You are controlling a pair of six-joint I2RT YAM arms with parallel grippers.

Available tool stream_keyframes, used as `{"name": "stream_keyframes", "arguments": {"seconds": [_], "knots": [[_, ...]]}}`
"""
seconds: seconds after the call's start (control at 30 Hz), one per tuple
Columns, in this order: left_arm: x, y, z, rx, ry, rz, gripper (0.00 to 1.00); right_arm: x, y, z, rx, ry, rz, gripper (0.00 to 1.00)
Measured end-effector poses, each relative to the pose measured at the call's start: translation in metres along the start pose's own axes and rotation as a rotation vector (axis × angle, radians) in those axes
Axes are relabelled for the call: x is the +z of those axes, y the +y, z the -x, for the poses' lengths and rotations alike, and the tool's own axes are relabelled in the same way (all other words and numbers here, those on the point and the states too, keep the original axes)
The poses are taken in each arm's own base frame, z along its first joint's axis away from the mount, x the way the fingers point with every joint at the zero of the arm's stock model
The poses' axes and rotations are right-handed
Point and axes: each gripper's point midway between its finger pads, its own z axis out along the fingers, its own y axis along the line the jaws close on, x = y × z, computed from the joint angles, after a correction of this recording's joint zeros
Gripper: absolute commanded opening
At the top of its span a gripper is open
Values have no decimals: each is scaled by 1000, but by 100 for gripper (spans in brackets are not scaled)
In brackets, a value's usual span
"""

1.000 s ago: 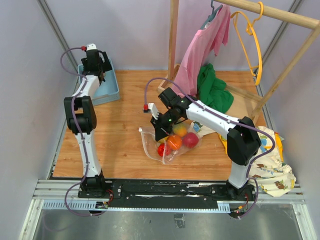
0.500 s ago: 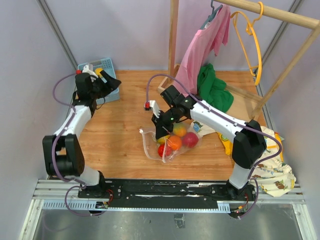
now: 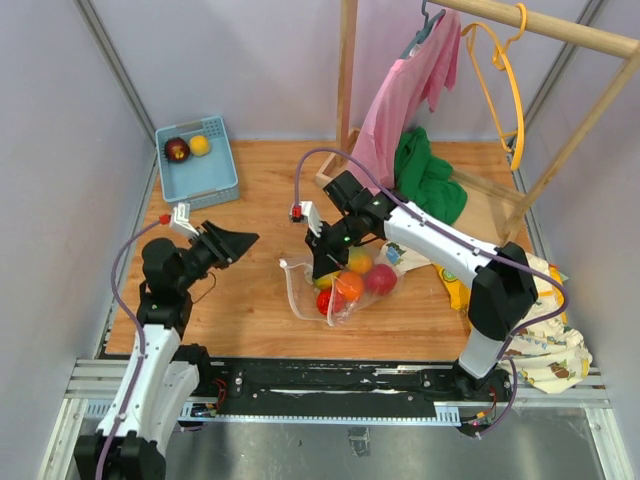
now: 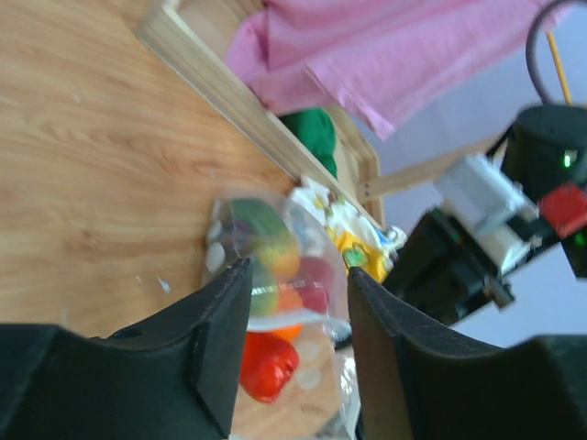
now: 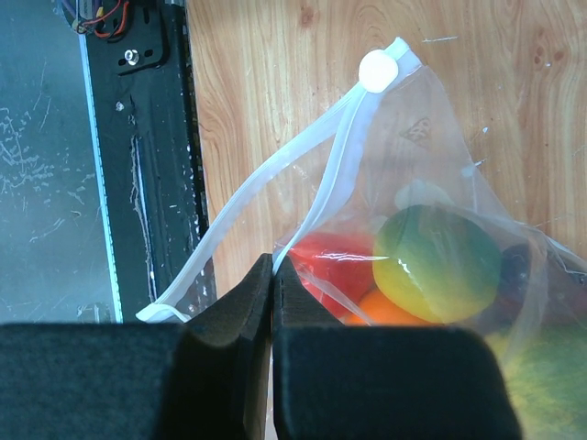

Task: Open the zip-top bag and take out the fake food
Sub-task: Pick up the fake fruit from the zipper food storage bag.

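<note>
The right claw (image 5: pixel 272 266) is pressed fully shut. It pinches one lip of the clear plastic zip-top bag (image 5: pixel 459 119), just where the white zip strip (image 5: pixel 275 170) runs in between its black fingers. The other lip hangs free and meets the first at the round white slider (image 5: pixel 377 69), so the mouth stands parted. The left claw (image 4: pixel 295 273) is about half open with nothing in it, held above the wooden table (image 3: pixel 250 200) well to the left of the bag and pointing toward it.

The bag lies near the middle of the table, slumped around its load. I judge the film thin, limp and slippery, so it will crumple and slide rather than hold a shape. The stiffer zip strip is the place to take hold, one lip per claw. The fake food inside looks like light, hard, smooth plastic, round enough to roll. Each piece wants a grip across its widest part, reached through the mouth and not through the film.

There is one bag. Inside it I can tell apart at least four pieces: a bright red one (image 3: pixel 328 300), an orange one (image 3: pixel 349 285), a darker red one (image 3: pixel 381 279) and a yellow-green one (image 5: pixel 436 266). They overlap, so there are probably more. Two others, a dark red-purple one (image 3: pixel 177 150) and a yellow one (image 3: pixel 200 145), sit in the light blue plastic basket (image 3: pixel 205 190) at the far left.
</note>
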Motion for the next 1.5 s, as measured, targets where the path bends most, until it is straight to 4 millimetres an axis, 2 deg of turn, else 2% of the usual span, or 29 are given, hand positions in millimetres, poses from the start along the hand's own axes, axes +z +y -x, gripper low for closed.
{"name": "stream_keyframes", "arguments": {"seconds": [0.17,0.27,0.3,0.33,0.4,0.47,0.63,0.7,1.0,1.5], "knots": [[-15,-12,-47,-71,74,-80,43,-3,2,1,-7,-7,-1,1],[-19,-22,-68,-100,125,-121,43,-3,3,2,-8,-8,-1,1],[-19,-24,-72,-106,136,-126,43,-3,3,2,-9,-9,-1,1],[-20,-30,-84,-120,174,-145,43,-4,3,2,-11,-10,-2,1],[-18,-31,-89,-123,185,-147,43,-4,3,2,-11,-10,-2,1],[-15,-36,-102,-123,228,-165,43,-5,4,2,-14,-12,-4,1],[-9,-34,-147,-126,367,-143,43,-8,5,3,-23,-16,-8,1],[-8,-33,-158,-119,393,-140,43,-9,5,3,-27,-17,-13,1],[1,-34,-180,-89,442,-149,43,-9,5,3,-36,-16,-15,1],[2,-30,-185,-74,422,-175,43,-9,5,2,-40,-15,-15,1]]}}
